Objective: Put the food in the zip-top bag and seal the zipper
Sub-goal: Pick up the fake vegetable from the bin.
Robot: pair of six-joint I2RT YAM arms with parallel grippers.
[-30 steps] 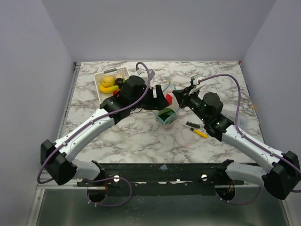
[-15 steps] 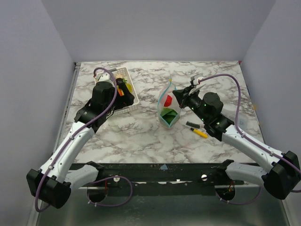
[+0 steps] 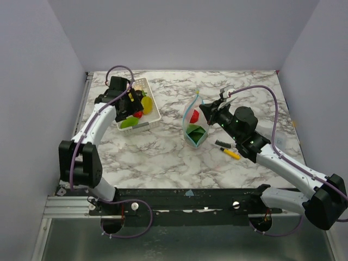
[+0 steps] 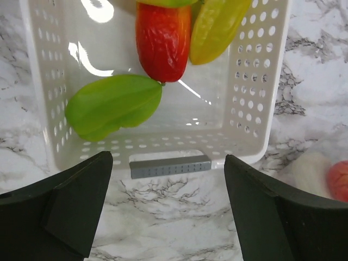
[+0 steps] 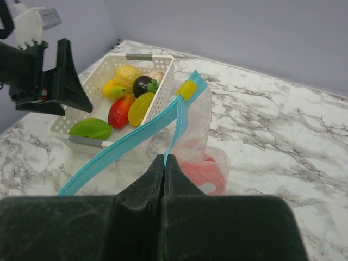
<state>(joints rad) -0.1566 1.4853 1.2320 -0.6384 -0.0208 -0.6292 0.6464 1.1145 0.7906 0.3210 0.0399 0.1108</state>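
Observation:
The zip-top bag [image 3: 194,129] stands upright mid-table with its mouth open. A red piece [image 3: 194,116] and a green piece [image 3: 193,132] of food lie inside it. My right gripper [image 3: 205,112] is shut on the zipper [image 5: 175,122], the teal strip pinched between its pads at one side of the mouth. My left gripper [image 4: 168,209] hangs open and empty over the near end of the white basket [image 4: 262,81]. The basket holds a green leaf [image 4: 111,106], a red piece [image 4: 163,38], a yellow-green piece [image 4: 216,30], a banana [image 5: 111,87] and a dark piece [image 5: 142,84].
A yellow-and-black pen [image 3: 230,153] and a small black object [image 3: 222,143] lie on the marble table [image 3: 163,157] just right of the bag, under my right arm. The basket [image 3: 154,109] sits at the back left. Grey walls close the table's sides and back.
My left arm has swung from the bag's mouth back to the basket and opened wider. A red piece it carried now lies in the bag. The right gripper has not moved.

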